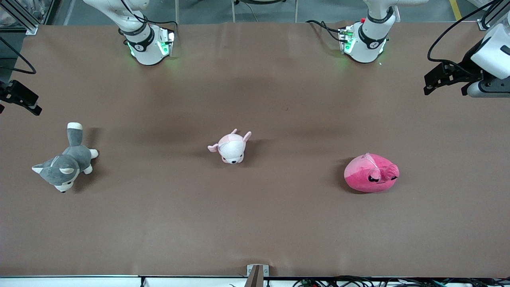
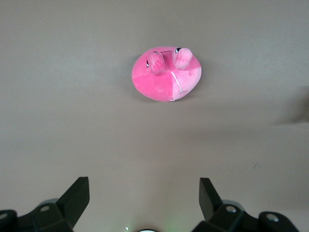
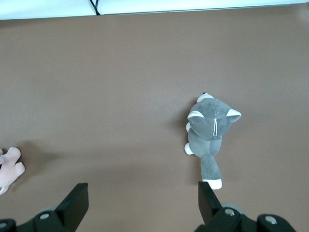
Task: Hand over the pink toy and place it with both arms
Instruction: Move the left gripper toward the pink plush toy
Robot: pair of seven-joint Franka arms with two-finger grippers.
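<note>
Front view: we find the pink toy [image 1: 371, 173] lying untouched on the table [image 1: 279, 223], toward the left arm's end.

Left wrist view: left gripper [image 2: 144, 193] over bare table, jaws spread; we judge pickup not begun, descent required.

Right wrist view: right gripper [image 3: 143, 195] waits above the grey dog [image 3: 211, 135], jaws spread.

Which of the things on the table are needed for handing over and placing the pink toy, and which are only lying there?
Needed:
- pink toy, toward the left arm's end of the table
- left gripper, open, empty, above the table near the toy
- right gripper, open, empty, above the table near the grey dog

Only lying there:
- small pale-pink plush, mid-table
- grey-and-white plush dog, toward the right arm's end
</note>
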